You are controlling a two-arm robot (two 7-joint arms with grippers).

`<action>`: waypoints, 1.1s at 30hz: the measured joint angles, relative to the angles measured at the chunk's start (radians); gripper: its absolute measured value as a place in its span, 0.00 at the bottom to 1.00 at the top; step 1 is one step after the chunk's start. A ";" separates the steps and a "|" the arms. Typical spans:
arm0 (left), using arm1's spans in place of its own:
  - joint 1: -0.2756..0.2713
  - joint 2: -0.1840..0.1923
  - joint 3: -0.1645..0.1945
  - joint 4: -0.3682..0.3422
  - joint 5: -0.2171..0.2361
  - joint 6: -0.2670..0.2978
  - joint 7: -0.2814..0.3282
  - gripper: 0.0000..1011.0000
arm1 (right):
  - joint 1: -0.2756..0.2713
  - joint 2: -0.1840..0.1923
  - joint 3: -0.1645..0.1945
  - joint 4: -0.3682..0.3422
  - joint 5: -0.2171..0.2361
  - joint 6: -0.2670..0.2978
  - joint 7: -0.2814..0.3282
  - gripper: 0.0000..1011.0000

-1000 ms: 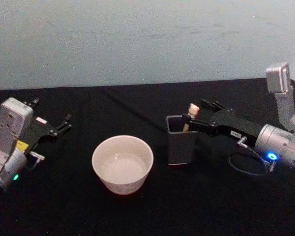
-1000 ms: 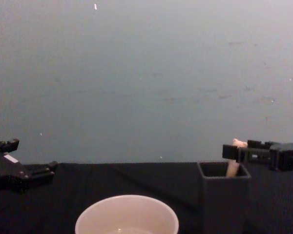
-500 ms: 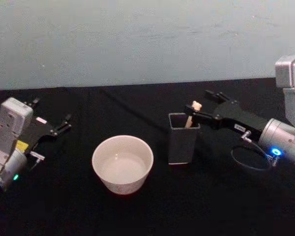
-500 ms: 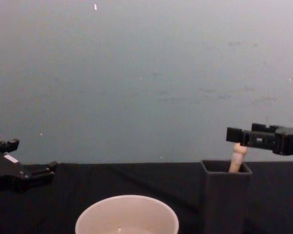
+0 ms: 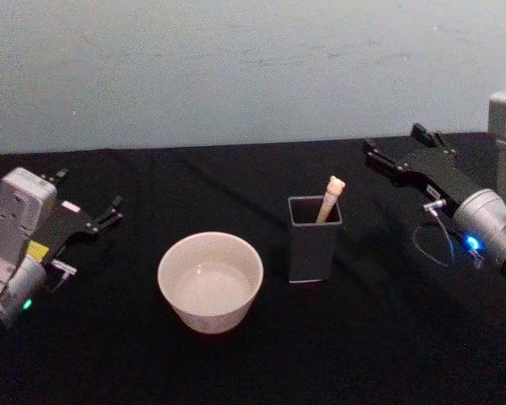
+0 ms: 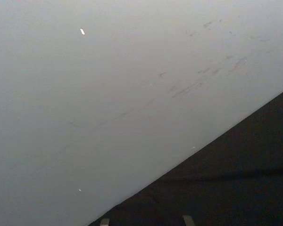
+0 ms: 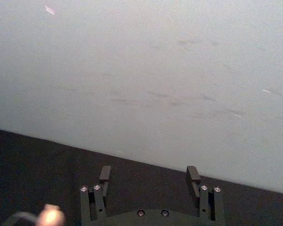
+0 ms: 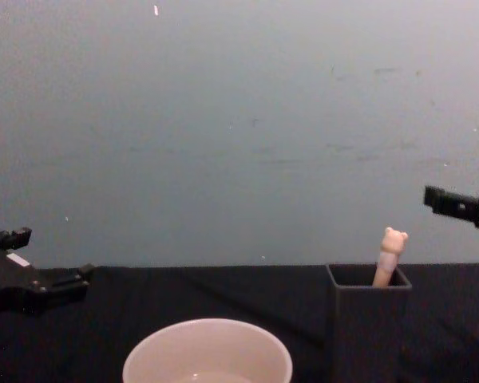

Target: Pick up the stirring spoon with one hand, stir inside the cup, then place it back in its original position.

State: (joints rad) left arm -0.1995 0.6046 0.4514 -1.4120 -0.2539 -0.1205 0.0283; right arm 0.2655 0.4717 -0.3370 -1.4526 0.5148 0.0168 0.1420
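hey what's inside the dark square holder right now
The stirring spoon stands in the dark square holder, its bear-head top leaning out above the rim. Its lower stem is hidden by the holder's walls.

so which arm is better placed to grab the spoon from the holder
Right. The right gripper, open, sits just beyond the dark holder where the stirring spoon stands. The left gripper rests at the table's far left, past the cup.

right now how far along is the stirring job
It looks finished: the beige bear-topped stirring spoon stands in the dark grey square holder, beside the round cream-white cup. The right gripper is open, off the spoon; the left gripper is parked. Nothing visibly remains.
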 joint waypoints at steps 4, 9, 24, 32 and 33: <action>0.000 0.000 0.000 0.000 0.000 0.000 0.000 0.99 | -0.006 -0.017 -0.012 0.021 -0.084 -0.016 -0.087 0.99; 0.000 0.000 0.000 0.000 0.000 0.000 0.000 0.99 | -0.020 -0.043 -0.062 0.079 -0.261 -0.063 -0.221 0.99; 0.000 0.000 0.000 0.000 0.000 0.000 0.000 0.99 | -0.042 -0.071 -0.075 0.144 -0.345 -0.058 -0.243 0.99; 0.000 0.000 0.000 0.000 0.000 0.000 0.000 0.99 | -0.041 -0.070 -0.077 0.142 -0.344 -0.057 -0.243 0.99; 0.000 0.000 0.000 0.000 0.000 0.000 0.000 0.99 | -0.041 -0.070 -0.077 0.142 -0.344 -0.057 -0.243 0.99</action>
State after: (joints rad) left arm -0.1995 0.6047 0.4514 -1.4120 -0.2539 -0.1205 0.0283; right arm 0.2241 0.4021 -0.4139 -1.3105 0.1704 -0.0400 -0.1011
